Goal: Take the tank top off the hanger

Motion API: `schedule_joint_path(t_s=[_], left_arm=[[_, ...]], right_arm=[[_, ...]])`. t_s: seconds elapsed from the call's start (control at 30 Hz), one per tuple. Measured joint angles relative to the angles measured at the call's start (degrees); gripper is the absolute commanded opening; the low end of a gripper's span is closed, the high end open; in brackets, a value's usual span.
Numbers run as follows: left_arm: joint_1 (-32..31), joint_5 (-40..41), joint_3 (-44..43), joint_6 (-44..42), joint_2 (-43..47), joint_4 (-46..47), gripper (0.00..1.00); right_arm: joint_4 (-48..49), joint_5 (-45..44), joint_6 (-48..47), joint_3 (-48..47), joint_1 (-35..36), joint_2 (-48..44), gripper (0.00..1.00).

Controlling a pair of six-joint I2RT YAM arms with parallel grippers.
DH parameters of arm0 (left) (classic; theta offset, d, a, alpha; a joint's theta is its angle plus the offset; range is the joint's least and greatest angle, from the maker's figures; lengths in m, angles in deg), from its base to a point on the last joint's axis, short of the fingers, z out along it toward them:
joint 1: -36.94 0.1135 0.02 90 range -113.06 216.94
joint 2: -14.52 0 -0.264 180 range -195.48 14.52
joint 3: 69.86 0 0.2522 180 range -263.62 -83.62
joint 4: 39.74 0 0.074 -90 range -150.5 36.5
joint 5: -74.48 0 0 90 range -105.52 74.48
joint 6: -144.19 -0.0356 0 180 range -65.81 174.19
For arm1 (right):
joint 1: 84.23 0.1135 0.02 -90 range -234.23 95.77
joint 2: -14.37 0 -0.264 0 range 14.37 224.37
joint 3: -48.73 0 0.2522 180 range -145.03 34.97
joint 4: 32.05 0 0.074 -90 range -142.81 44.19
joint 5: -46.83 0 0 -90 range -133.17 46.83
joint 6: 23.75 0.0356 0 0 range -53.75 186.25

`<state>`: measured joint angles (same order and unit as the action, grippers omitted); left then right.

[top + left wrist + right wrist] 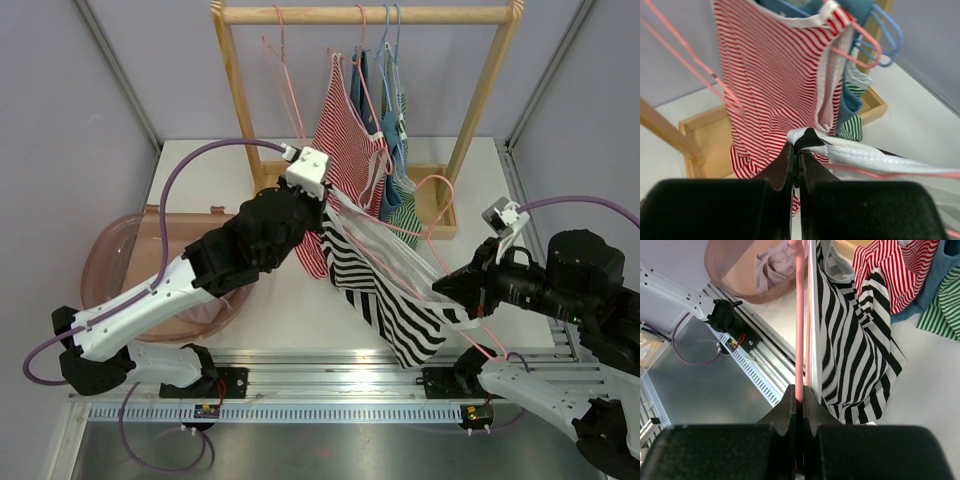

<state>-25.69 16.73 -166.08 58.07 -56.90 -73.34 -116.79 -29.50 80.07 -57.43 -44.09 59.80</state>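
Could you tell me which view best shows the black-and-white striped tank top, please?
Top external: the black-and-white striped tank top shows nearly whole. Right wrist shows its hanging body; left wrist, just its white-trimmed edge.

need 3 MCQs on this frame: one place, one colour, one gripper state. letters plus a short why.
1. The pink tub sits: A) near left B) near right C) far right
2. Stripes on the tank top on the pink hanger: A) red-white B) black-white C) green-white
3. The right gripper is: A) open B) shut on the pink hanger C) shut on the tub
Answers: 1A, it shows at left in the top view; 2B, black and white bands; 3B, jaws pinch the hanger's rod.
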Motion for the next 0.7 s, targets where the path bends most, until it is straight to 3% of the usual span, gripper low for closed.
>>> schedule_joint_path(t_s=[0.3, 0.43, 0.7], left_arm=[[7.4, -2.3, 3.4, 11.3, 5.9, -5.0, 0.0], [8.4, -8.8, 3.7, 15.3, 7.1, -7.4, 0.0], [8.3, -27.9, 15.9, 20.2, 19.0, -1.3, 0.0]], right_arm=[[6.1, 2.3, -2.6, 4.8, 0.0, -8.8, 0.0], [12.1, 2.9, -3.1, 9.9, 0.0, -15.1, 0.0], [40.1, 8.4, 0.8, 31.1, 0.0, -25.6, 0.0]])
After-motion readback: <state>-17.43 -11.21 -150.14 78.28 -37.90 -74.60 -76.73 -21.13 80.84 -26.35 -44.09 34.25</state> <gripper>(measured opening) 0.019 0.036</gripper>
